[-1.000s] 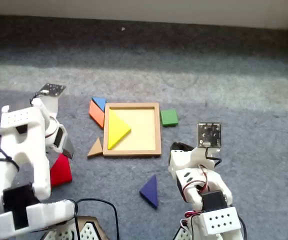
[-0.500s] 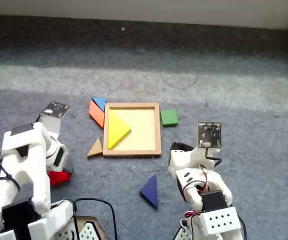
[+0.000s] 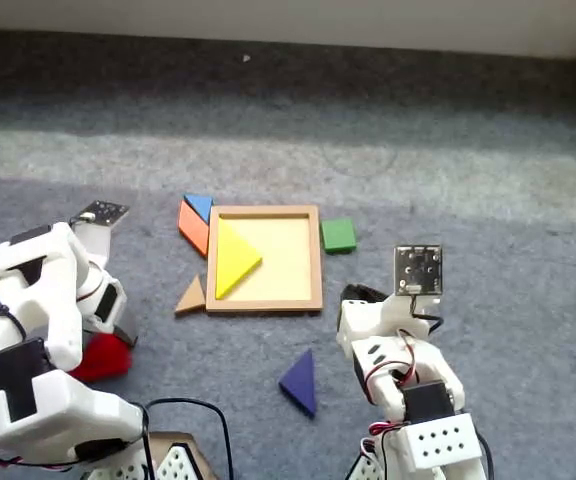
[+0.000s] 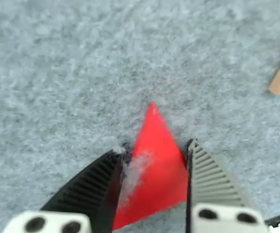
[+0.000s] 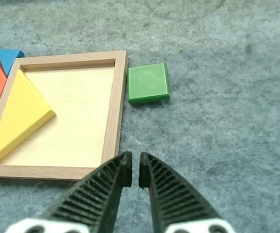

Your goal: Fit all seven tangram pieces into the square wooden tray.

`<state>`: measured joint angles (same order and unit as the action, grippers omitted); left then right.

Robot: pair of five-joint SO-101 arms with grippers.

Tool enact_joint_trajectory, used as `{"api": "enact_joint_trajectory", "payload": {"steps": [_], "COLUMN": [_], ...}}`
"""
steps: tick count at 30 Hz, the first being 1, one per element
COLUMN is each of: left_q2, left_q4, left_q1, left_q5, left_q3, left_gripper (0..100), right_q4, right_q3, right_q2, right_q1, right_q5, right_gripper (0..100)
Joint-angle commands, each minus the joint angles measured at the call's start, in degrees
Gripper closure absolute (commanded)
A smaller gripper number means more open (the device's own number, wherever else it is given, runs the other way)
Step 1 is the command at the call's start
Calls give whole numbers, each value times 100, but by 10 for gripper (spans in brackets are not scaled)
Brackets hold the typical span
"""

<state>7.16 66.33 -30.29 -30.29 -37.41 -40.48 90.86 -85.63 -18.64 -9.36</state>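
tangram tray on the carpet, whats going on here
The left gripper is down at the carpet, its fingers closed against two edges of the red triangle, which lies flat. The right gripper hangs by the near rim of the wooden tray, fingers almost together, holding nothing. Only the yellow triangle sits in the tray. The orange piece, light blue triangle, tan triangle, green square and dark blue triangle lie around it.

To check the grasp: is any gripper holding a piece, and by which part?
The left gripper clamps the red triangle by the two edges that meet at its pointed corner. The right gripper holds nothing.
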Motion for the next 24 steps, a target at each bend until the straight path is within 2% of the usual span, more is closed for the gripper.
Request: {"api": "enact_joint_trajectory", "payload": {"steps": [1, 7, 13, 20, 24], "left_q2": [57, 57, -66, -1763, -2967], "left_q4": [-18, 105, 659, 1855, 2259], "left_q1": [145, 505, 866, 699, 251], "left_q5": [-70, -18, 484, 448, -273], "left_q3": [215, 523, 1253, 1508, 980], "left_gripper": [864, 917, 978, 982, 893], "right_q4": [136, 136, 136, 136, 136], "right_q3": [-13, -13, -13, -13, -13], "right_q2": [-66, -66, -66, -66, -66], "right_q1": [57, 57, 57, 57, 57], "right_q5": [53, 53, 53, 53, 53], "right_gripper": [954, 954, 954, 954, 954]}}
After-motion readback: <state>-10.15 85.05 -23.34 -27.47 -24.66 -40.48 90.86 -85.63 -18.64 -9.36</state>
